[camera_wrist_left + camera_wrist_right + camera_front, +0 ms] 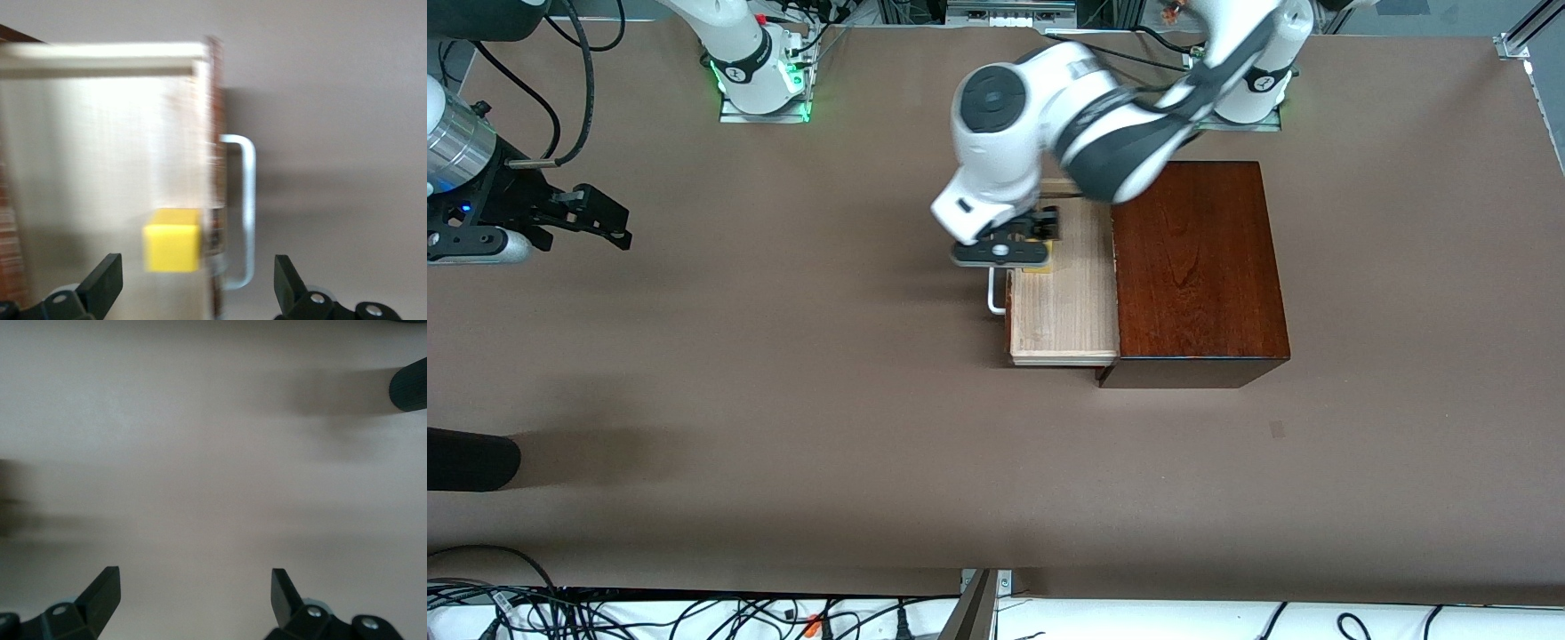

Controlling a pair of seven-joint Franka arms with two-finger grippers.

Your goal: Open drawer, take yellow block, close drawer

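Front view and both wrist views. The drawer (1064, 293) stands pulled out of a dark reddish-brown glossy wooden box (1196, 262), toward the right arm's end of the table (783, 400). Its interior is pale, light-grained wood with raised side walls; its front panel carries a white U-shaped bar handle (993, 298), which projects from the panel on the side away from the box. The box top shows a clear wood grain and a smooth sheen.

The yellow block (172, 239) is a small, bright yellow cube with plain faces. It rests on the drawer floor, in contact with or just beside the inner face of the front panel, near the handle. In the front view only a sliver of yellow (1048, 263) shows beneath the left arm's hand.

The left gripper (1040, 233) hangs over the open drawer, above the block and the front panel. In the left wrist view its fingers (103, 280) stand wide apart, released, with the block and the drawer front lying between them lower down; nothing is grasped.

The right gripper (609, 222) waits over bare table at the right arm's end, well apart from the box. Its fingers (100, 593) are likewise spread and hold nothing. A dark rounded object (471, 460) juts in at the left edge of the front view.
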